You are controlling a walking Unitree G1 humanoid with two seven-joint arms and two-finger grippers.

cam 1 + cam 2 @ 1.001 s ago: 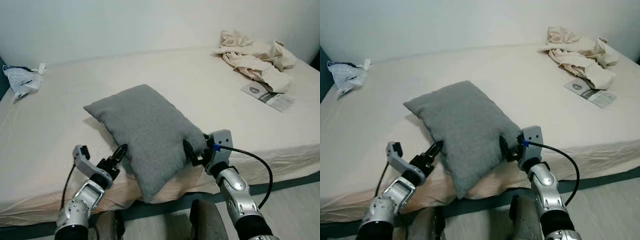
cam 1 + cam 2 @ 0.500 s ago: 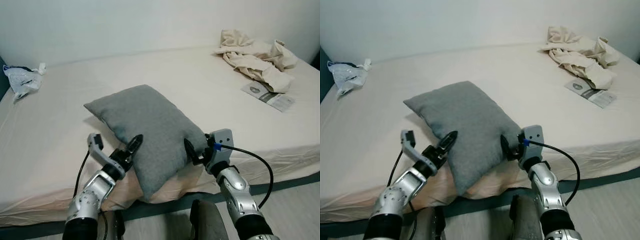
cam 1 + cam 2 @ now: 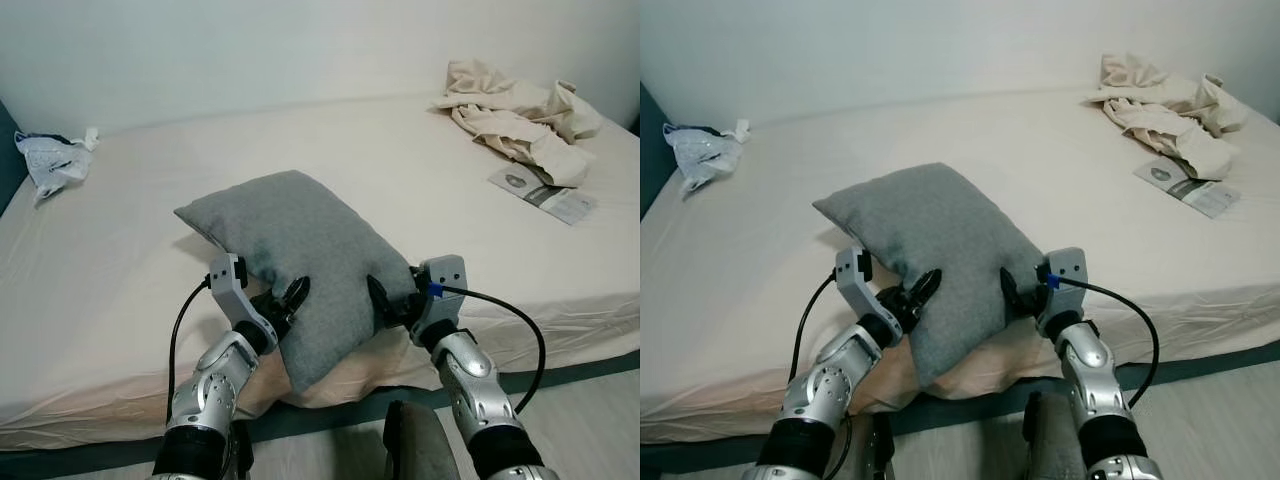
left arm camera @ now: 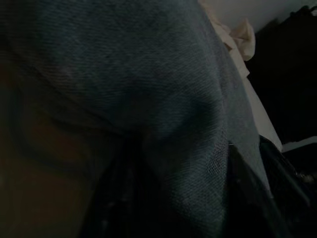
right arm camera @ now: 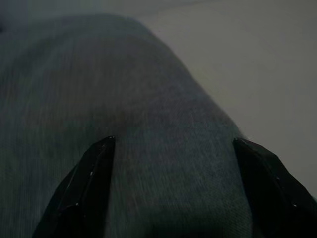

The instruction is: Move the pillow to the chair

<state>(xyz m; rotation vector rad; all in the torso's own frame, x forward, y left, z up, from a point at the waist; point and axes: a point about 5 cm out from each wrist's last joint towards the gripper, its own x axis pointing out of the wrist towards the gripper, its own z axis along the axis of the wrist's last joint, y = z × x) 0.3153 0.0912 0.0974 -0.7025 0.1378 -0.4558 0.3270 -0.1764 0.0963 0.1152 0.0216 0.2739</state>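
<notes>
A soft grey fabric pillow [image 3: 300, 255] lies on the cream-sheeted bed [image 3: 130, 270], its near corner hanging over the mattress edge. The left gripper [image 3: 285, 302] presses against the pillow's left side — whether its fingers pinch the cloth, I cannot tell. The right gripper [image 5: 173, 186] meets the pillow's right side, its two black fingers [image 5: 86, 183] spread wide over the fabric. A crumpled beige cloth [image 3: 515, 110] and a printed leaflet [image 3: 545, 193] lie at the bed's far right — a white plastic bag [image 3: 55, 160] far left.
</notes>
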